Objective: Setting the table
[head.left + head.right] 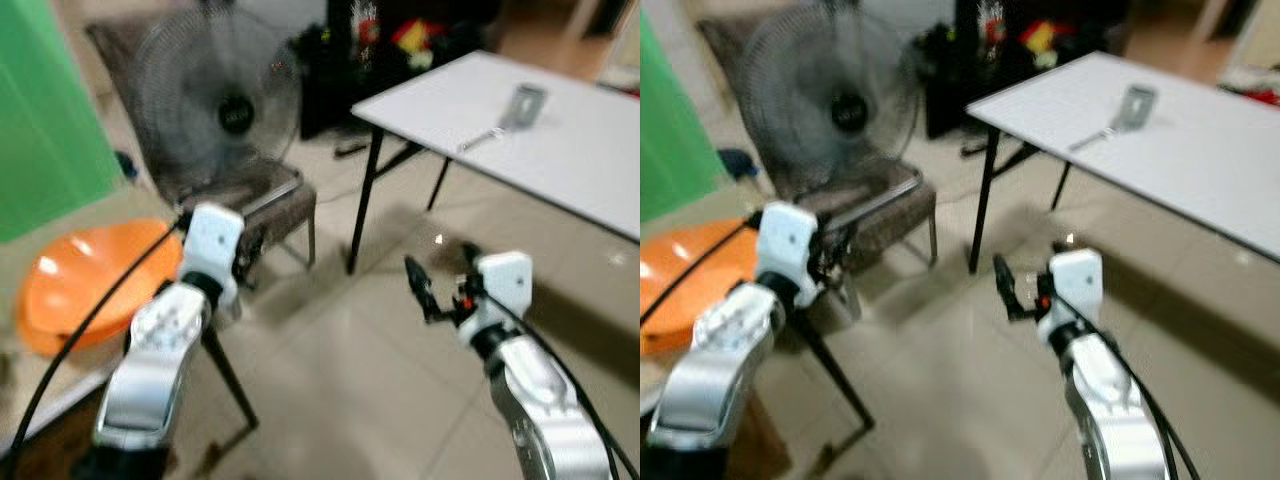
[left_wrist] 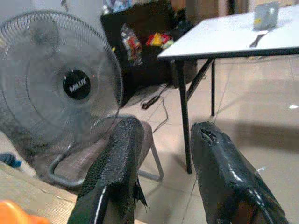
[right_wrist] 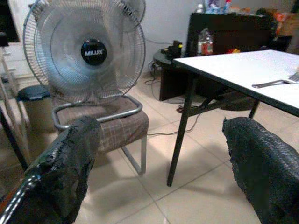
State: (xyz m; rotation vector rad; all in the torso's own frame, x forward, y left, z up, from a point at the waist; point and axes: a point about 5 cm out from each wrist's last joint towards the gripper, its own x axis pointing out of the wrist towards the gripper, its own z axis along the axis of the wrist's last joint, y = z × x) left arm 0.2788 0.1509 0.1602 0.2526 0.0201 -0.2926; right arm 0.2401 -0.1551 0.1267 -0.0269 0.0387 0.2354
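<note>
White surface [image 1: 560, 130] carries just a grey container and a utensil, while the orange bowl [image 1: 85, 280] waits elsewhere and both the left end effector [image 2: 163, 172] and right end effector [image 3: 159, 172] gape empty.

Fan [image 1: 222, 108] on chair [image 1: 262, 202]

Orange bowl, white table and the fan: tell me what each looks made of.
Orange bowl: probably plastic, with an even colour and soft glossy highlights. White table: smooth matt white top, likely laminate, on thin black legs that look like metal. Fan: wire grille and tubular base with a grey metallic sheen, probably metal.
</note>
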